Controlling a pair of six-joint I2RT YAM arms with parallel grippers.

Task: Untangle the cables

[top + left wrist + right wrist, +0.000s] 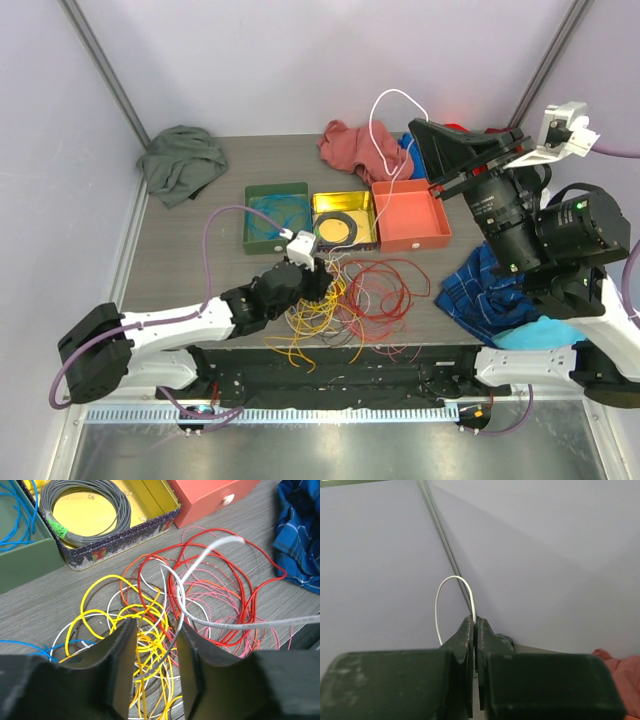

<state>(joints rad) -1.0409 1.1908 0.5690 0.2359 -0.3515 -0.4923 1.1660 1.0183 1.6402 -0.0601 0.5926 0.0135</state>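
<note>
Plain pale lilac walls [300, 60] on three sides. Grey metal left post [105, 70] upper left, right post [550, 60] upper right. Grey wood-grain surface [170, 250] mid-frame. White ribbed strip [300, 413] along the bottom, shiny metal sheet [330, 455] below it. Soft even light.

No legible text; green tag [58, 528] on grey coil [121, 506] maybe printed, too blurred to read
</note>
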